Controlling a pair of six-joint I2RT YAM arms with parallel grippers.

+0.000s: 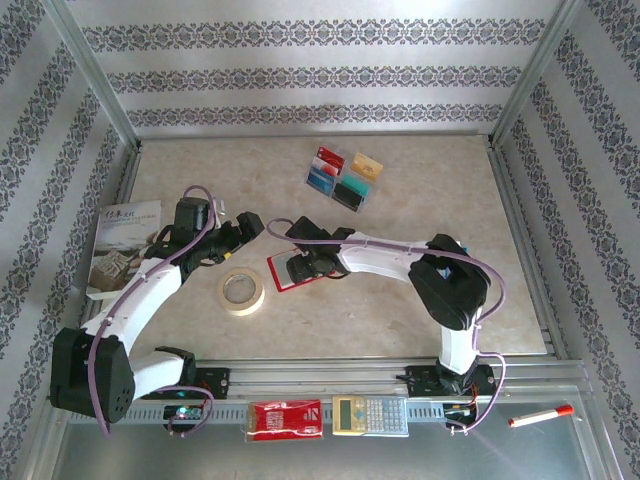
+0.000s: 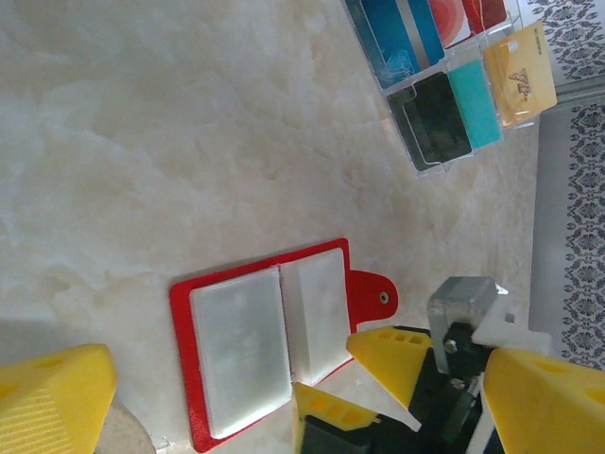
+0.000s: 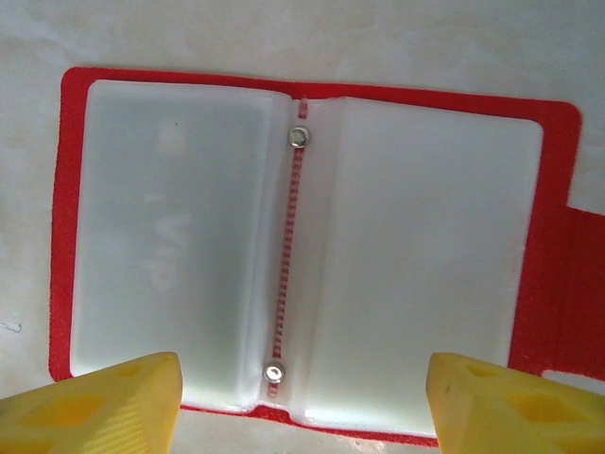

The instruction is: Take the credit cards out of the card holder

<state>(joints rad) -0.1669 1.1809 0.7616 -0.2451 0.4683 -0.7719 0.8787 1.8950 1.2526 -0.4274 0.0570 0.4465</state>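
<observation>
The card holder (image 3: 558, 284) lies open and flat on the table, red with two frosted pockets (image 3: 425, 255) and a snap tab (image 2: 373, 295). Faint lettering shows through its left pocket (image 3: 165, 255). My right gripper (image 3: 302, 378) hovers open just above its near edge, one yellow finger on each side of the spine; in the top view it (image 1: 293, 266) partly covers the holder (image 1: 278, 281). My left gripper (image 2: 298, 378) is wide open beside it, holding nothing (image 1: 246, 228). The credit cards (image 1: 345, 178) lie in a clear sleeve at the back: blue (image 2: 397, 38), red-and-white (image 2: 463, 14), teal-and-black (image 2: 452, 109), yellow (image 2: 520, 76).
A tape roll (image 1: 241, 291) lies just left of the holder. A booklet (image 1: 122, 245) lies at the left edge. On the front rail sit a red packet (image 1: 285, 419), a calculator (image 1: 370, 414) and a marker (image 1: 540, 416). Metal frame posts bound the table.
</observation>
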